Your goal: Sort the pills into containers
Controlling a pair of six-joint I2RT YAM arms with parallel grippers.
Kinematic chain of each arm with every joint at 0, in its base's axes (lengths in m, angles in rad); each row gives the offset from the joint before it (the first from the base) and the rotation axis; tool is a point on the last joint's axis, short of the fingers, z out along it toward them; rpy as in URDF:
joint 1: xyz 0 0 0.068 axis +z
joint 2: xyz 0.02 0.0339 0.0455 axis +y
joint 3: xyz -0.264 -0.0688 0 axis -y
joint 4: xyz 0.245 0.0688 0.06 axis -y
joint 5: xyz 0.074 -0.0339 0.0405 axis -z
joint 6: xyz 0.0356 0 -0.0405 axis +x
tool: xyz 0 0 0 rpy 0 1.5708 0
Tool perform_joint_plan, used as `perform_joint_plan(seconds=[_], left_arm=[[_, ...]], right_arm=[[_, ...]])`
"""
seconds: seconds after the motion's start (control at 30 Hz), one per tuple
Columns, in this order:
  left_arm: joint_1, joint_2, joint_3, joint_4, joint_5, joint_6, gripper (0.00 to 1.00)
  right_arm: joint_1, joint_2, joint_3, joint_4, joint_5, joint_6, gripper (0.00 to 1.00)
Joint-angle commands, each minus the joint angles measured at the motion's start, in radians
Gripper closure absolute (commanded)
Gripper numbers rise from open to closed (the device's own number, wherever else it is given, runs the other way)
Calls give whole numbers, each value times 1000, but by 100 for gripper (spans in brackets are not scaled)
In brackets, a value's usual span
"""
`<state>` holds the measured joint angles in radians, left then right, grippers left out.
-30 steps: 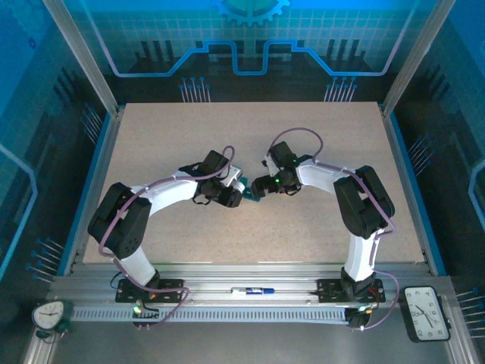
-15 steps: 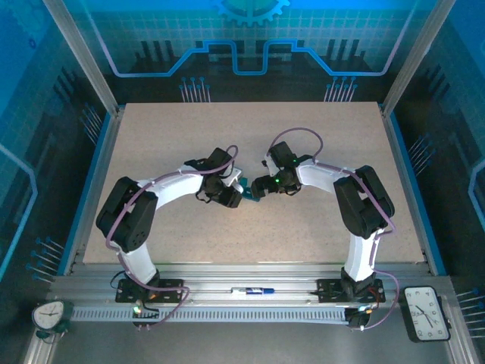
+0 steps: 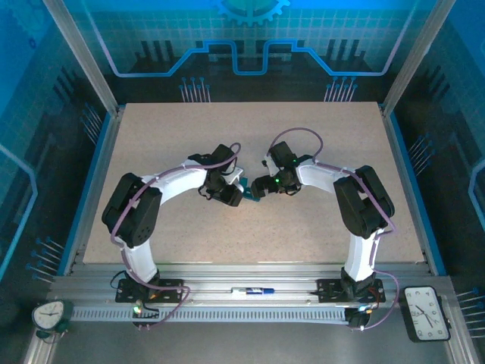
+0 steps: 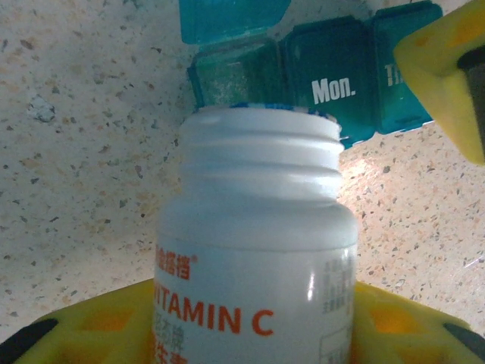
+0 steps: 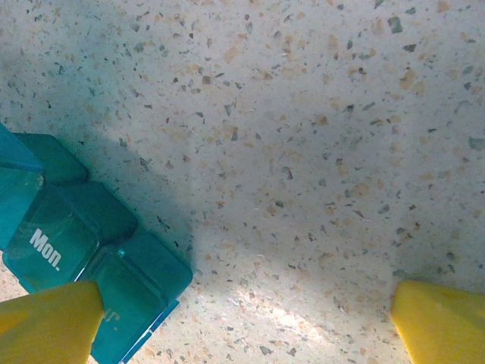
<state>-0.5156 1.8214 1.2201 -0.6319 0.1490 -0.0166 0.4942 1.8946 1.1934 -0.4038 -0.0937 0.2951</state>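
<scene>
Teal plastic marks the pill box (image 4: 326,76), which lies near the middle of the speckled table (image 5: 303,114), between the two grippers. The compartment next to the one marked "Mon." is open, with its lid (image 4: 231,19) flipped up. The left gripper (image 3: 232,194) is clamped on a white vitamin C bottle (image 4: 258,250); the bottle has no cap and its mouth is just at the open compartment's near edge. The right gripper (image 5: 246,322) has its jaws wide apart and holds nothing. One of its yellow fingertips (image 5: 49,318) is over the box's right end.
</scene>
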Motion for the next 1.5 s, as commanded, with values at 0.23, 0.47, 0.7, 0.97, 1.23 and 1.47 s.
perform_joint_plan(seconds=[0.23,0.47,0.7,0.97,1.23,1.47], left_arm=[[-8,40,89,-111,-10,37,100],[-10,68,120,-147,-3,48,100],[-10,97,156,-183,-6,51,100],[-10,134,208,-243,-9,59,100],[-10,165,256,-297,-23,72,100],[-10,191,305,-346,-40,91,100]], right_arm=[[-12,49,8,-21,8,-13,0],[-11,49,8,-20,8,-13,0],[-12,51,6,-20,6,-13,0],[-13,54,8,-21,3,-13,0],[-13,58,8,-21,2,-13,0],[-14,62,8,-21,2,-12,0]])
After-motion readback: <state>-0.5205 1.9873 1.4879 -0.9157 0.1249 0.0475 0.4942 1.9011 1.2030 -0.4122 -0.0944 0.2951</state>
